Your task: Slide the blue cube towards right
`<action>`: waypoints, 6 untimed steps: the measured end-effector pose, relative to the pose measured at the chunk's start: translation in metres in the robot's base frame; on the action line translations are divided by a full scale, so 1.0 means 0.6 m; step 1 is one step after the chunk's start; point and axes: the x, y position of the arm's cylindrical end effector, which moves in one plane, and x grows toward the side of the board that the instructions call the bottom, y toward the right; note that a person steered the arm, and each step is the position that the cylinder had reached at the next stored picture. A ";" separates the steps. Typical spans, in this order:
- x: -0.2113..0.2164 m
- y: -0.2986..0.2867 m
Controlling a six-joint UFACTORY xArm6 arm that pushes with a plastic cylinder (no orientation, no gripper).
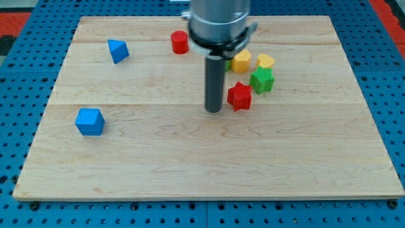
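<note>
Eight blocks lie on the wooden board (190,164). The blue cube (89,121) sits at the view's left, well apart from my tip (214,110), a plain rod with no claw to open or close. The tip stands just left of the red star block (240,96), near the green blocks (262,80), two yellow blocks (241,61) (266,61) and red cylinder (180,42), the blue wedge (118,50) farther off.

Single view, high and angled down from the board's (209,158) near edge, whole board in frame, moderately close
</note>
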 end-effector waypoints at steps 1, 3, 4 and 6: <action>0.047 -0.123; 0.125 -0.387; 0.093 -0.481; 0.014 -0.276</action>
